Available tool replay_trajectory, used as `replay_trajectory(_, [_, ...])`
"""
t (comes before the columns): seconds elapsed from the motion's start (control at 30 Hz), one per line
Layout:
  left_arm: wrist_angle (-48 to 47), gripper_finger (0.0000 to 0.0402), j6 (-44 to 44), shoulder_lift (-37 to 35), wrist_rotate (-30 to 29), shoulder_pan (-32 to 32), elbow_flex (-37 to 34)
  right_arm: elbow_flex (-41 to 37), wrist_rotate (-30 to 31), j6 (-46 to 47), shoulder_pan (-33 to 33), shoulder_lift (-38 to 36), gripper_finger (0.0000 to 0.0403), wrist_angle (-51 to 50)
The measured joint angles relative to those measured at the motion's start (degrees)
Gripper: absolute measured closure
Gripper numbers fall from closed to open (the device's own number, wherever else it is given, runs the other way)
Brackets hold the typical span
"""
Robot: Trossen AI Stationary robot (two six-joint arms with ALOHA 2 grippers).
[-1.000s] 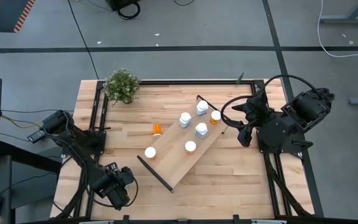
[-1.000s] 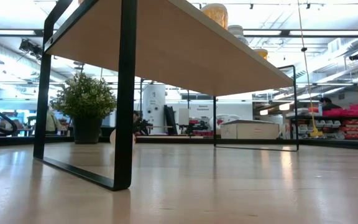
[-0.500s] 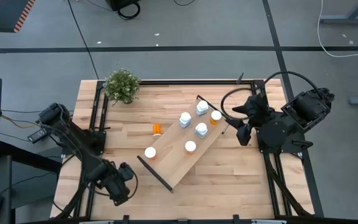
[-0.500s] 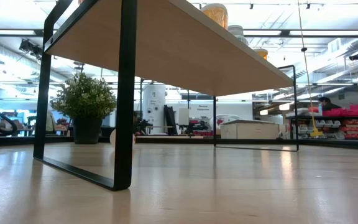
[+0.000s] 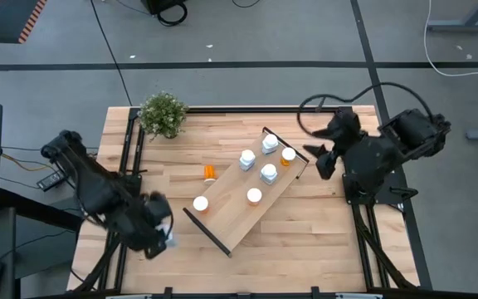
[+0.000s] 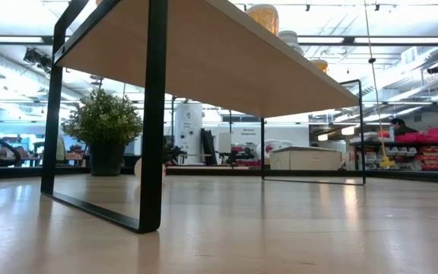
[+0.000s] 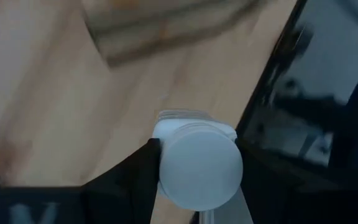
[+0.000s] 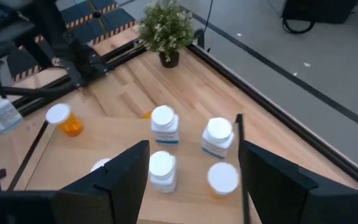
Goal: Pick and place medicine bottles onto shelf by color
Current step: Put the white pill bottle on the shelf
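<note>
White bottle (image 7: 197, 163): we see our left gripper (image 5: 158, 231) squeezing it from both sides, near the table's (image 5: 322, 232) front left corner.
Shelf (image 5: 231, 218): it sits slanted mid-table with six bottles (image 5: 269, 174) on top.
Orange bottle (image 5: 210, 173): lying beside the shelf.
Right gripper (image 5: 320, 158): empty, fingers apart, by the shelf's far end.
Plant (image 5: 163, 114): back left corner.

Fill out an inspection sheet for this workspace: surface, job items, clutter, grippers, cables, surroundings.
Surface: wooden table, black frame rails at its sides.
Job items: shelf lying diagonally; six medicine bottles standing on it, one orange bottle lying on the table beside it.
Clutter: potted plant at a far corner.
Grippers: left gripper shut on a white bottle near the shelf's left end; right gripper open, empty, by the shelf's right end.
Cables: black loops at the right arm, leads on the floor.
Surroundings: grey floor, room behind.
</note>
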Motion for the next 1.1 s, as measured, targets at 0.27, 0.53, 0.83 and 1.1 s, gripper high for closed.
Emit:
replay_trajectory(0.27, [-2.02, 0.0209, 15.66, 1.35, -10.13, 12.32, 16.27, -0.02, 0.02, -5.7, -6.45, -6.35, 0.015, -0.02])
replay_trajectory(0.53, [3.71, 0.0206, 34.36, 6.77, -14.03, 19.82, 21.7, 0.0, 0.02, -20.32, -13.67, -12.79, 0.015, -0.02])
replay_trajectory(0.83, [7.82, 0.0201, 41.34, 17.1, -7.19, 26.53, 26.19, 0.0, -0.8, -27.81, -16.96, -17.01, 0.015, -0.02])
replay_trajectory(1.1, [2.29, 0.0205, 45.9, 25.24, -0.53, 27.8, 37.78, 0.0, -5.69, -27.73, -16.96, -18.1, 0.015, -0.02])
